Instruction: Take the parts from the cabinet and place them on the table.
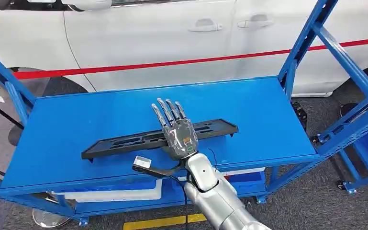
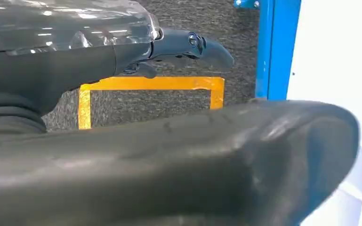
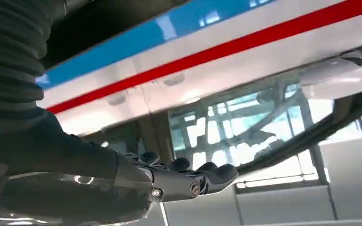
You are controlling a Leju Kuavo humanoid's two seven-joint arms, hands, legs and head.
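A long black plastic part (image 1: 124,142) with slots lies lengthwise across the blue shelf top (image 1: 76,120). My right hand (image 1: 178,132) is over the middle of the part, its palm covering it and its fingers stretched straight and apart toward the car; nothing is clasped in them. The right wrist view shows the same hand (image 3: 122,183) with its fingers extended. In the left wrist view my left hand (image 2: 122,52) hangs low over the floor and holds nothing, with its fingers extended.
A white car (image 1: 148,38) with a red stripe stands close behind the shelf. Blue frame posts (image 1: 316,38) rise at the shelf's right end and another at its left. White bins (image 1: 110,194) sit on the level below. Yellow tape (image 2: 150,84) marks the grey floor.
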